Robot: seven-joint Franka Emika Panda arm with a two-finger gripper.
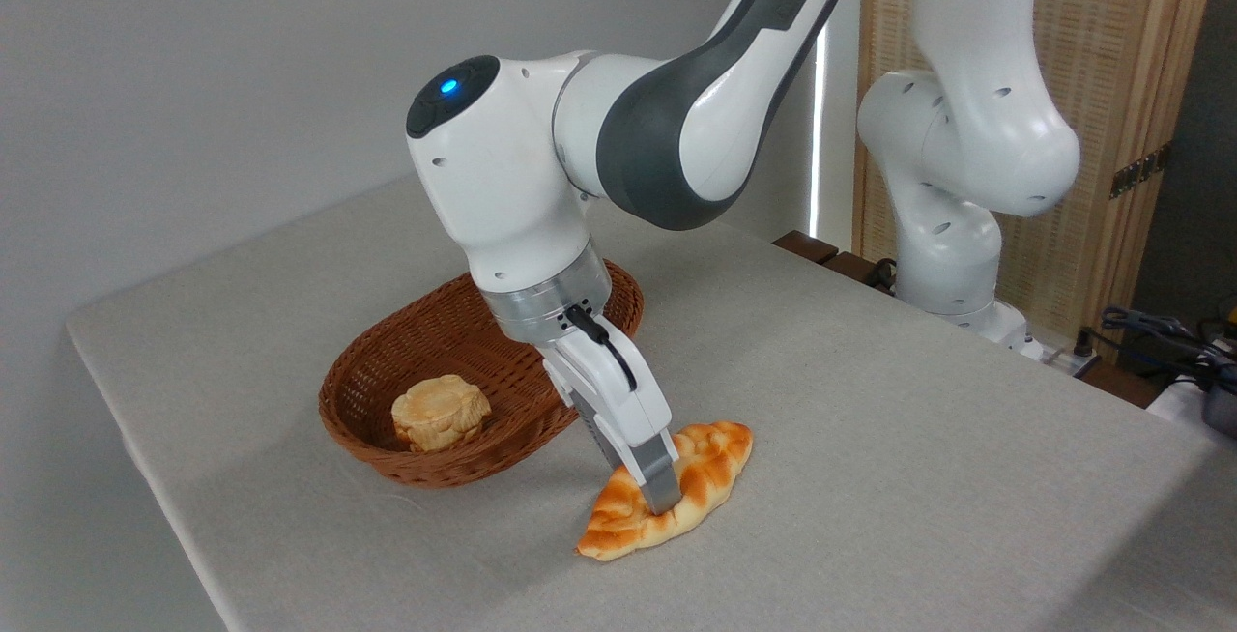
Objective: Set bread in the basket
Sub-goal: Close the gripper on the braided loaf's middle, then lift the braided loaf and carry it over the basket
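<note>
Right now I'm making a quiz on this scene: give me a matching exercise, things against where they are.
Things:
1. braided loaf
2. round bun
3. basket
4. claw

Places:
A. inside the wicker
B. down at the loaf's middle
C. on the cloth, right of the basket
D. left of the loaf, holding the bun

Pairs: 1-C, 2-A, 3-D, 4-B

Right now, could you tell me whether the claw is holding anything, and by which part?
The claw is down at the middle of the braided bread, which lies on the table; whether it is actually gripping the loaf cannot be told.
</note>
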